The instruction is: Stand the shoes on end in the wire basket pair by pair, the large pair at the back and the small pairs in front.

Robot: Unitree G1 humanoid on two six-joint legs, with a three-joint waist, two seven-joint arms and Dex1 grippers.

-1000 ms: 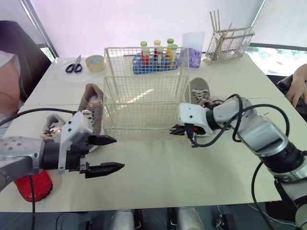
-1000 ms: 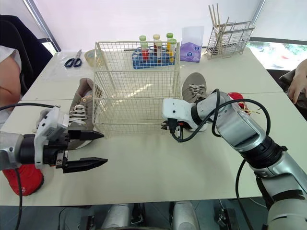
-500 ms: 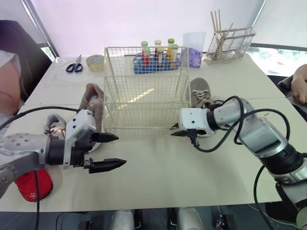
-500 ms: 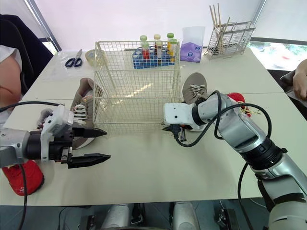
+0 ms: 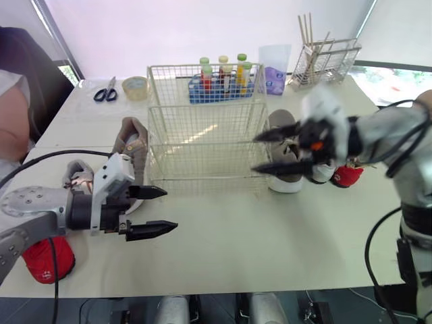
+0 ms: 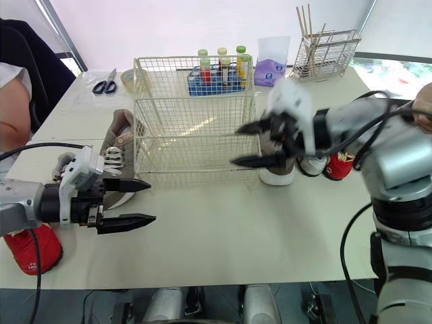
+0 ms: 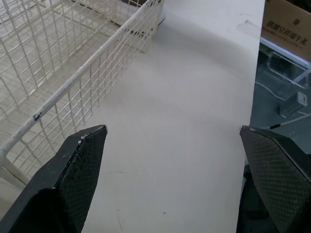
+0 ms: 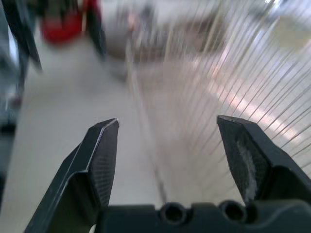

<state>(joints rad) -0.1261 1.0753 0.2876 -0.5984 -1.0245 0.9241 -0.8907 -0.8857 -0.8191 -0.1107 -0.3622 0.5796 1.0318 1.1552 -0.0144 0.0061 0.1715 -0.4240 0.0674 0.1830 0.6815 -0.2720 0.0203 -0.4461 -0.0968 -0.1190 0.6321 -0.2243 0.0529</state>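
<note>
"Left gripper (image 5: 169,209) and right gripper (image 5: 255,154) both hung spread, empty."

"Progress?"

"None, seemingly. Wire basket (image 5: 202,135) at frame centre looked bare; tan shoe (image 5: 131,143) lay outside left, second tan shoe (image 5: 286,181) outside right."

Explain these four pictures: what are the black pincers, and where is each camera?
This is a two-armed humanoid robot. The two wide pictures come from cameras in its head, looking down over a table. The two close pictures come from cameras on its wrists, looking along each arm's black fingers. Those pincers are its end effectors: the left end effector and the right end effector are both open and hold nothing. In the middle stands a wire basket with no shoes in it yet. The left grey shoe and the right grey shoe lie on either side of it, and a small red shoe lies by the left arm. Behind sit scissors and bottles.
</note>
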